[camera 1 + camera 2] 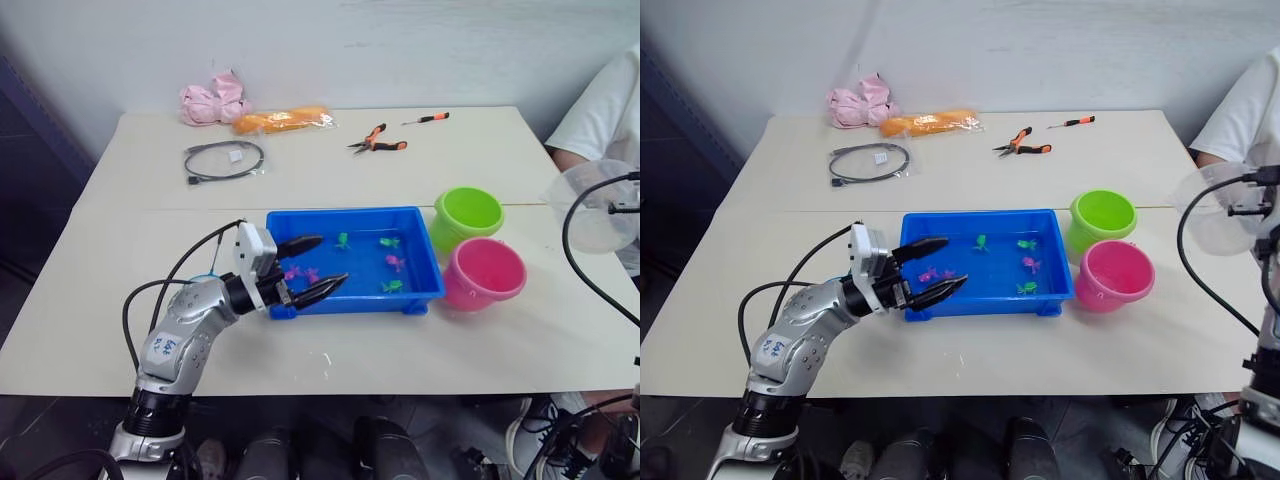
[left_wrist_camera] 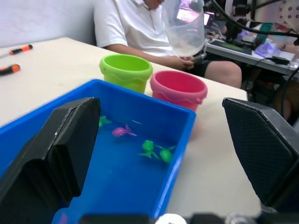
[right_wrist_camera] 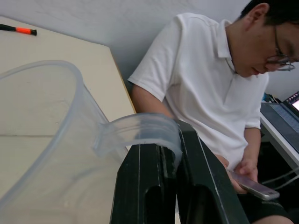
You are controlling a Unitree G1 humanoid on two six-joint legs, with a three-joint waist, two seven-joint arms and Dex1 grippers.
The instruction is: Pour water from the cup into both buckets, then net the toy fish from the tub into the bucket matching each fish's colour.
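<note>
My right gripper (image 3: 170, 186) is cut off at frame edge; its fingers pinch the handle of the cup (image 3: 51, 140), held off the table's right end. Left gripper (image 1: 305, 268) hangs fingers spread over the tub (image 1: 420, 255) near its left end. I count about six fish (image 1: 394, 263), some blurred together. Two buckets: green (image 1: 467, 214), pink (image 1: 485, 273), touching, right of tub.

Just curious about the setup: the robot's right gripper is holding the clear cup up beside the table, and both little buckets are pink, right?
Not quite: only one bucket is pink; the other bucket is lime green, as the left eye view shows. The right gripper does hold the clear cup.
</note>
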